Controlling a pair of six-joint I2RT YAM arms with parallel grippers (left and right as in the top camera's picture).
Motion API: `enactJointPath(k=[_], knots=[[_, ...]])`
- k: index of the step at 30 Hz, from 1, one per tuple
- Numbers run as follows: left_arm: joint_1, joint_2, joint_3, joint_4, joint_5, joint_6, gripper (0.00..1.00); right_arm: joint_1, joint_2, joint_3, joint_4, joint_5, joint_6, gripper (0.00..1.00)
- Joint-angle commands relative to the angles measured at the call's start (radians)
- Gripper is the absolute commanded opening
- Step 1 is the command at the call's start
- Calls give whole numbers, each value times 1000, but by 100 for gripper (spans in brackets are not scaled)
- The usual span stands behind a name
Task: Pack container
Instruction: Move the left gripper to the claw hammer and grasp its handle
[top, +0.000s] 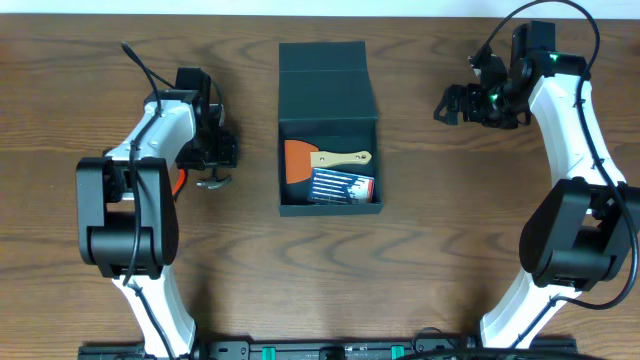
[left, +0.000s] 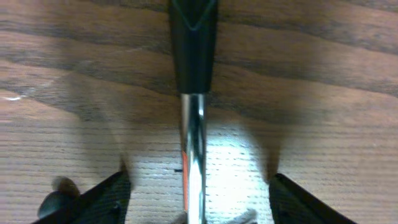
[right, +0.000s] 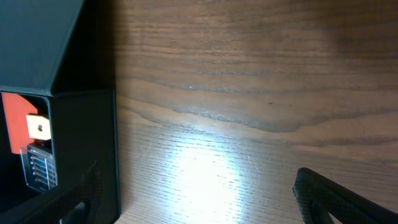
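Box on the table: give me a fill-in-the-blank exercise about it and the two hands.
1. The box has its lid ___.
2. The wooden-handled tool inside it has an ___ wide end.
3. The chrome tool between the left hand's fingers lies ___ the box.
4. The right hand, fingers apart, holds ___.

Missing words: open; orange; outside; nothing.

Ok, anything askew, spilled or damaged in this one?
Nothing stands out. The container sits open, an orange wooden-handled tool and a clear pack lying inside; one chrome-shafted tool lies outside, under the open left gripper.
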Motion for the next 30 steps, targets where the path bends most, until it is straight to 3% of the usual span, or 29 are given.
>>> enactJointPath(k=[1,6,10,15,21,25,27,30], knots=[[-2,40,8,5,-31,10,61,8,0,-7,-2,-19,15,99],[-2,40,8,11,-33,10,59,8,0,-7,-2,-19,15,99],[-2,40,8,10,-33,52,43,8,0,-7,-2,-19,15,99],[-2,40,8,5,-33,71,37,8,0,-7,2,-19,15,99],[-2,39,8,-2,-33,70,22,8,0,-7,3,-19,15,99],[-2,39,8,-8,-33,70,19,8,0,-7,5,-19,15,99],[-2,39,8,-13,-33,70,10,8,0,-7,6,-19,15,99],[-2,37,8,-24,-33,70,6,8,0,-7,6,-19,15,99]])
